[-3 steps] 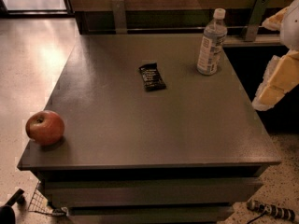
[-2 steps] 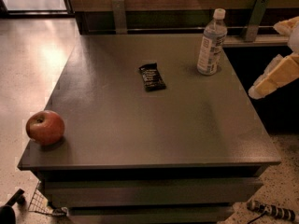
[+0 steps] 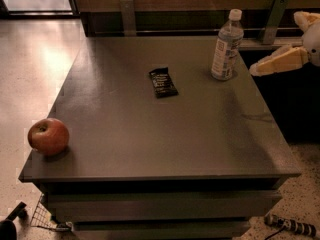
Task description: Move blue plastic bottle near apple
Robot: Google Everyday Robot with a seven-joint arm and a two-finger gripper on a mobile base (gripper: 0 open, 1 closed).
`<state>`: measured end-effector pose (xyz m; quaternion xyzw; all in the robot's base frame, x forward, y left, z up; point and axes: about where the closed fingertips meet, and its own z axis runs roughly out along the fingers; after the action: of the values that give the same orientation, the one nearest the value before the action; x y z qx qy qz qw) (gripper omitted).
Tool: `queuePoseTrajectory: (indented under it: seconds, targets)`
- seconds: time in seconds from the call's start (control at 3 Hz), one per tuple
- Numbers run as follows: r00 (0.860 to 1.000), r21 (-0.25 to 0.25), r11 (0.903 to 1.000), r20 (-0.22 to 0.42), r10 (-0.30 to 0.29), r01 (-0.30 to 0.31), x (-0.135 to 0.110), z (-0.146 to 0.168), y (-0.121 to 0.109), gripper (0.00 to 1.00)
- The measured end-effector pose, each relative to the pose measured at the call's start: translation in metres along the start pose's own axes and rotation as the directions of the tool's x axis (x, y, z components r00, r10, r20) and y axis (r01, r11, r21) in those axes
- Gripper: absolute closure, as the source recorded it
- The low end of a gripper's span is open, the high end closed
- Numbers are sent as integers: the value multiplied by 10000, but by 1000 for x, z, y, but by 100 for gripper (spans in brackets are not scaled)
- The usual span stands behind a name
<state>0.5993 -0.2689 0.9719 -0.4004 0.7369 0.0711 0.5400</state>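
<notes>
While the clear, pale plastic bottle (image 3: 227, 46) with its white cap stands upright near the far right edge of the table (image 3: 150, 134), the round, glossy red apple (image 3: 48, 136) sits at the near left corner, well apart. A flat black wrapper (image 3: 163, 82) lies between them. The gripper (image 3: 274, 42) hovers just right of the bottle, its cream fingers (image 3: 277, 61) spread and holding nothing. The tabletop is smooth and grey, and the floor (image 3: 40, 59) is pale and shiny.
</notes>
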Motion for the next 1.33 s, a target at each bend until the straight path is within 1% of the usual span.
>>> queuePoseTrajectory:
  seconds: [0.33, 0.67, 1.0, 1.33]
  targets:
    - [9943, 352, 9990, 1034, 254, -291, -15, 15, -10, 0]
    - [9942, 334, 9990, 1037, 276, -312, -16, 16, -9, 0]
    - [9888, 216, 9970, 1313, 715, -750, -10, 40, -12, 0]
    - [9756, -132, 9904, 1715, 1375, -1373, -6, 71, -14, 0]
